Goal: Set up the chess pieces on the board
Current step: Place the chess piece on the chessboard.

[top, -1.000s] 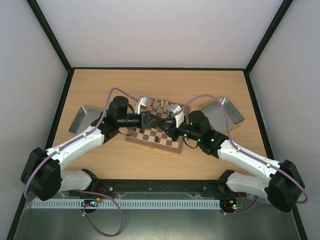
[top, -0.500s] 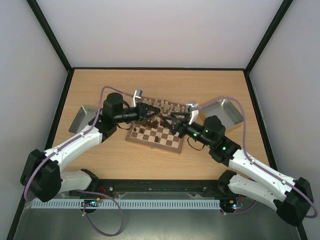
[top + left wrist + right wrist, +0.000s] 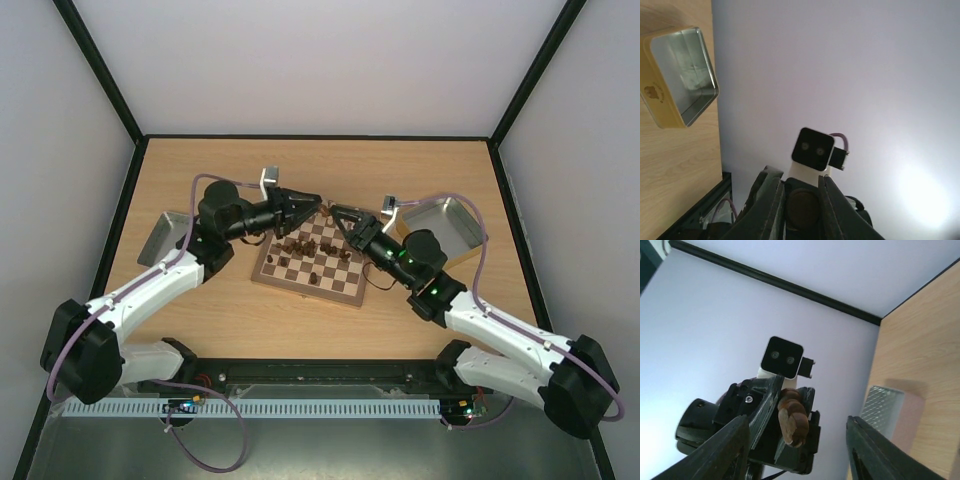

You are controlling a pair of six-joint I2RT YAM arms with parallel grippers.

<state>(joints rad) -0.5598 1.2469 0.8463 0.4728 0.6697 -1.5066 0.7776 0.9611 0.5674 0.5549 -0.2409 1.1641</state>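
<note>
Top external, higher than before: left end effector tight on dark chess piece, right end effector wide apart.

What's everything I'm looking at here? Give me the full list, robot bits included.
table: one, light wood, under everything
chessboard: one, tan and brown checks, mid-table
dark chess pieces: several, dark brown, on the chessboard; too small to count
held chess piece: one, brown, above the chessboard's far edge
metal trays: two, grey inside; one left of the chessboard, one right of it
arms: two, white and black with purple cables, reaching in from the near edge
left gripper: jaws shut on the held chess piece
right gripper: jaws open, facing the left gripper
</note>
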